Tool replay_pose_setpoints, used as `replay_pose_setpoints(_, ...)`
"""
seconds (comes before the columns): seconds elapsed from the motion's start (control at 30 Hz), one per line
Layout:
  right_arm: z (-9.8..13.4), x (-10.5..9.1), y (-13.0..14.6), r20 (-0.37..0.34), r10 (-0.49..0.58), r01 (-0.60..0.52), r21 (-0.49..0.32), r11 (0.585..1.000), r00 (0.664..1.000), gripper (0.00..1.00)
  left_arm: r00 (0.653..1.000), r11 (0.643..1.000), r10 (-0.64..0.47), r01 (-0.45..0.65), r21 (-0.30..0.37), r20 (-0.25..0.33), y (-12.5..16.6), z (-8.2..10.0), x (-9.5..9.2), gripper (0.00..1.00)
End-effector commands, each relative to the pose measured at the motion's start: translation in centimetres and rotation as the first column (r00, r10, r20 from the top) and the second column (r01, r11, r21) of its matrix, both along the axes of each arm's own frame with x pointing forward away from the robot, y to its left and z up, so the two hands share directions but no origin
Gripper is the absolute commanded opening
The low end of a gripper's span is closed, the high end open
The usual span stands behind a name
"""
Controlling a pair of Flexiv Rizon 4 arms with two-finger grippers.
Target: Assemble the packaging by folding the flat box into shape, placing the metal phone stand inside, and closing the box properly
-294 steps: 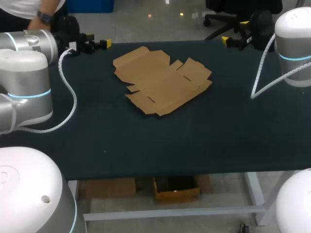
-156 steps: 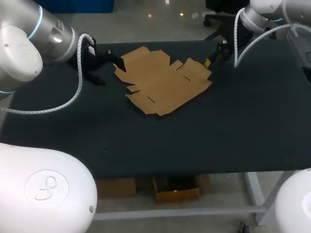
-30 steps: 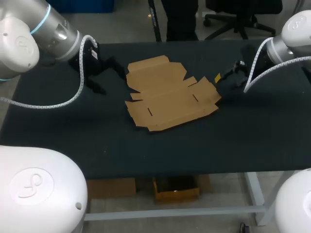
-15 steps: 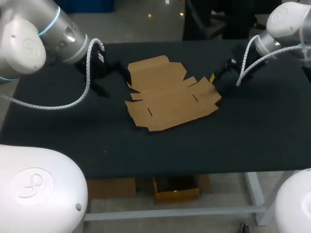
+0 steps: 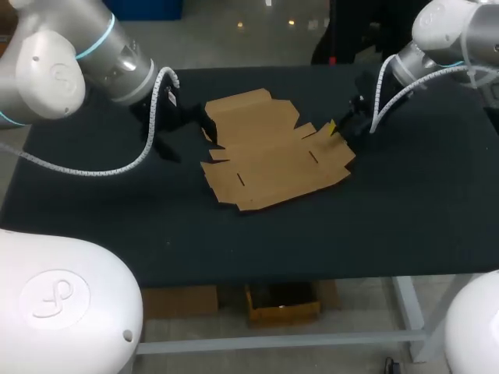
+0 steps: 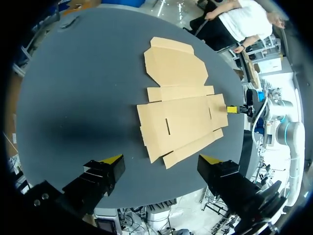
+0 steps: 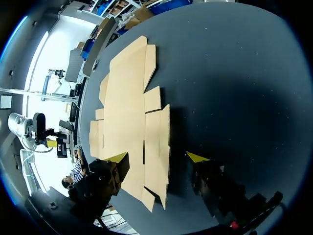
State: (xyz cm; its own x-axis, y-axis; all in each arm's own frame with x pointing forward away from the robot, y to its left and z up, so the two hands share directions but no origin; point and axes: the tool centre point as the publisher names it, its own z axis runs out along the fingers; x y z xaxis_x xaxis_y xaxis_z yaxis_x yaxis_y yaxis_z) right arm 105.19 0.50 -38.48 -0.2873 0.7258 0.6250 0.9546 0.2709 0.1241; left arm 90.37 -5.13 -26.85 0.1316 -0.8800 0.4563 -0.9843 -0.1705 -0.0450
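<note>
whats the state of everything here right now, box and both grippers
cardboard box: flat, not folded, all flaps spread out, lying on the table
left gripper: open, holding nothing, at the box's left side
right gripper: open, holding nothing, over the box's right edge, with one finger above the cardboard and the other above the bare table
</note>
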Motion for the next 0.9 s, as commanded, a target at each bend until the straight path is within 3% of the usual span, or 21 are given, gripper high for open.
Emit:
replay_pose_setpoints(0.03,-0.4,0.9,0.8,-0.059,0.054,-0.056,-0.027,0.998,0.997,0.54,1.0,1.0,0.002,-0.002,0.009,-0.003,-0.1,0.0,0.0,1.0)
replay_pose_setpoints(0.37,-2.2,1.1,1.8,-0.088,0.06,-0.062,-0.013,0.998,0.994,0.4,1.0,1.0,0.019,-0.018,0.019,-0.008,0.4,-0.3,-0.5,1.0)
replay_pose_setpoints(0.43,-2.4,1.0,1.7,-0.094,0.049,-0.05,-0.004,0.999,0.994,0.27,1.0,1.0,0.021,-0.021,0.02,-0.01,0.5,-0.3,-0.6,1.0)
replay_pose_setpoints(0.47,-2.5,0.9,1.6,-0.093,0.035,-0.035,-0.007,0.999,0.995,0.0,1.0,1.0,0.022,-0.021,0.019,-0.011,0.5,-0.4,-0.6,1.0)
replay_pose_setpoints(0.7,-2.5,-0.3,0.6,-0.077,-0.05,0.053,0.035,0.998,0.996,0.0,1.0,1.0,0.024,-0.024,0.008,-0.013,0.8,-0.6,-0.7,1.0)
replay_pose_setpoints(0.9,-2.4,-2.5,0.1,-0.038,-0.123,0.126,0.071,0.99,0.992,0.0,1.0,1.0,0.023,-0.023,-0.001,-0.019,1.1,-1.0,-1.1,1.0)
